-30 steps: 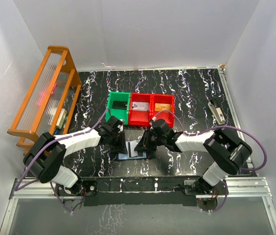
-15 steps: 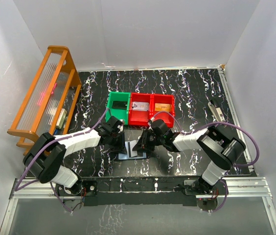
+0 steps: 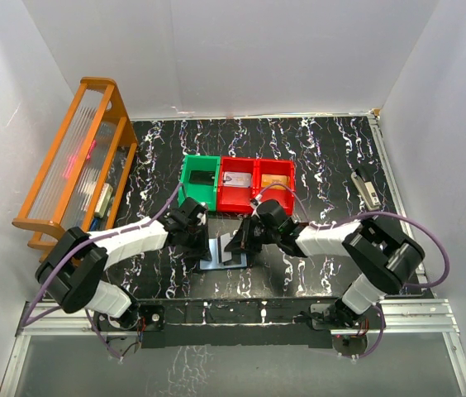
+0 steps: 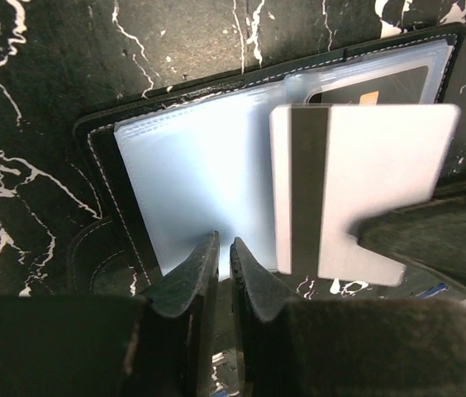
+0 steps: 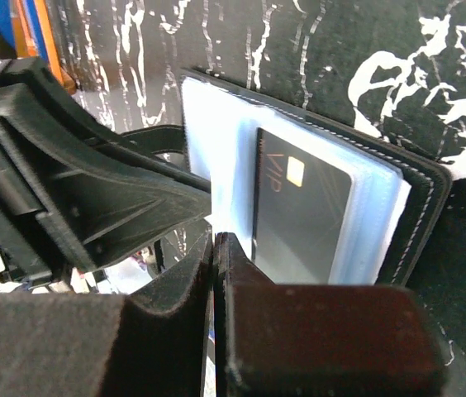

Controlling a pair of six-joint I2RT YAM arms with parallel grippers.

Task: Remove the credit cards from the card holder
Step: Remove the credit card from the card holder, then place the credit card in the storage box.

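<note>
Right gripper (image 5: 215,248) was clamped fully shut on a white card (image 4: 373,182). In its own wrist view you could only see that card edge-on, as a thin pale line between the fingers. The left wrist view showed it better: white with a black stripe down one side, pinched at its lower right corner and held over the right half of the holder (image 4: 183,174). Whether its far edge sat inside the sleeve or just in front of it, I couldn't tell.

Left gripper (image 4: 223,265) was nearly closed too, with just a sliver between the jaws. Its tips were right at the near edge of the holder's left light-blue panel. Honestly couldn't tell if it was pinching the plastic or only pressing on it.

The holder lay open flat on the black marbled table (image 3: 316,149), between the two grippers and close to the arm bases. A black card (image 5: 299,215) with a chip and "VIP" on it sat in the right panel's sleeve.

Just beyond the holder were a green bin (image 3: 196,198) and two red bins (image 3: 237,200) in a row. An orange rack (image 3: 59,178) stood well off by the left wall.
</note>
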